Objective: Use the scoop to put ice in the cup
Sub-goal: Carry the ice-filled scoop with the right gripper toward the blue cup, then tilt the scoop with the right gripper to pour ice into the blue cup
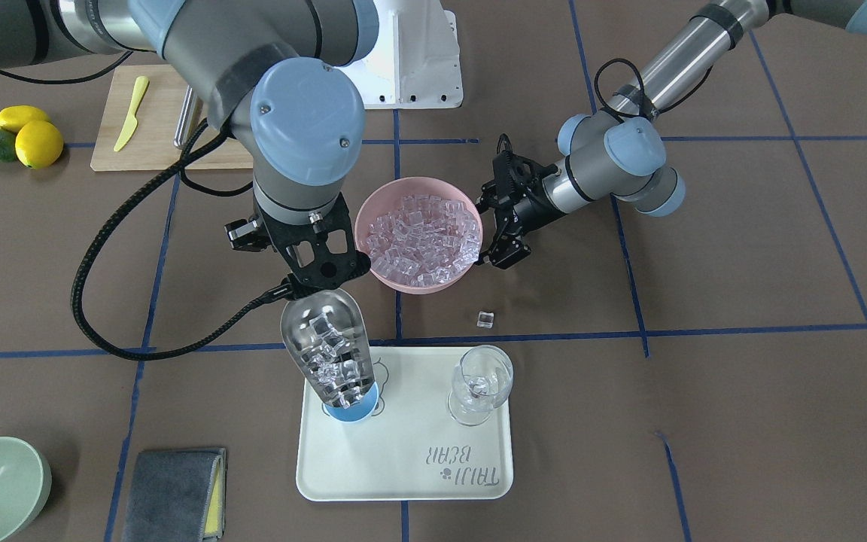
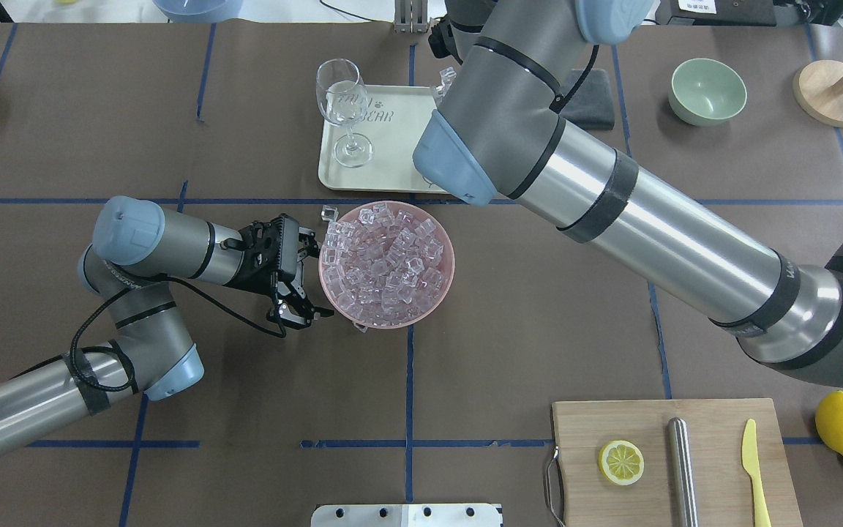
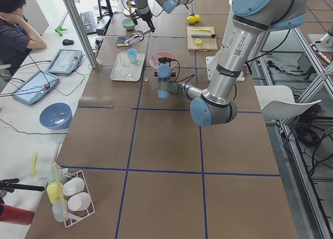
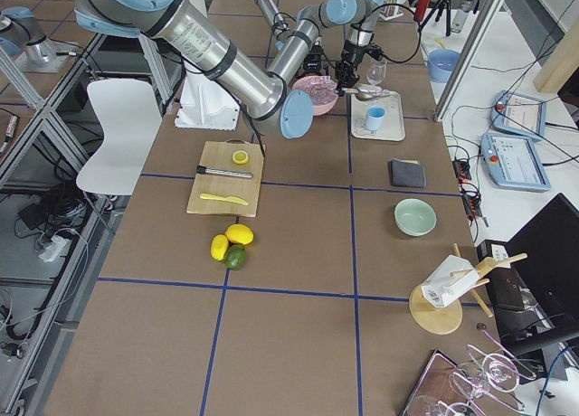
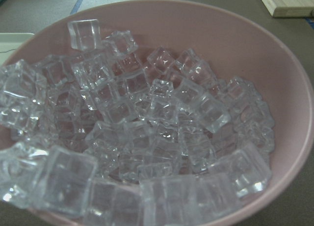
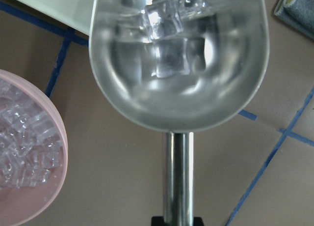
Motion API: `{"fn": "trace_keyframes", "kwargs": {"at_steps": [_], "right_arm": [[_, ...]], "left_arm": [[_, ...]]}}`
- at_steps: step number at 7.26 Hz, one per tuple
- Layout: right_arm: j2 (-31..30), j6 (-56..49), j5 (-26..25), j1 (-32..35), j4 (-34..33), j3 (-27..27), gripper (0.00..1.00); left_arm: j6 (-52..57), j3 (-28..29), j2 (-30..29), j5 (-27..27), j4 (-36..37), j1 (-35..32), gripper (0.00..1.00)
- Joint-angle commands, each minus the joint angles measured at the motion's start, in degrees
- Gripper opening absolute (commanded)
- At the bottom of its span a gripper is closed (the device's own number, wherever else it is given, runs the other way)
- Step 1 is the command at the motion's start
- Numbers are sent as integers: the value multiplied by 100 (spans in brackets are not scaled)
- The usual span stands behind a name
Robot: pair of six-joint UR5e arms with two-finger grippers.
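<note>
We see the right claw point(image 1: 318, 277) clenched on the thin handle of the shiny steel scoop point(image 1: 326, 342). The scoop is held above the small light-blue cup point(image 1: 352, 410) on the cream tray point(image 1: 403, 452), with clear ice cubes point(image 1: 328, 354) in its trough. The left claw point(image 2: 312, 279) is spread wide, holding nothing, just beside the pink bowl point(image 2: 449, 278) on the brown surface point(image 1: 704, 414).

Right gripper point(image 1: 311, 284) clamped tight, wrist angled downward; left gripper point(image 2: 313, 279) tilted downward, jaws spread wide.
</note>
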Motion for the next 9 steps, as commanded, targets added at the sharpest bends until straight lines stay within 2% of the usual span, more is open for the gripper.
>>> {"fn": "trace_keyframes", "kwargs": {"at_steps": [1, 3, 5, 9], "right_arm": [[35, -123, -141, -99, -399, -37, 0], [62, -472, -159, -153, -506, -81, 0], [97, -886, -421, -170, -944, -11, 0], [325, -1608, -571, -188, -1507, -116, 0]], "left_arm": [[0, 0, -1, 0, -1, 0, 100], [0, 0, -1, 0, -1, 0, 100], [0, 0, -1, 0, -1, 0, 100], [0, 0, -1, 0, -1, 0, 100]]}}
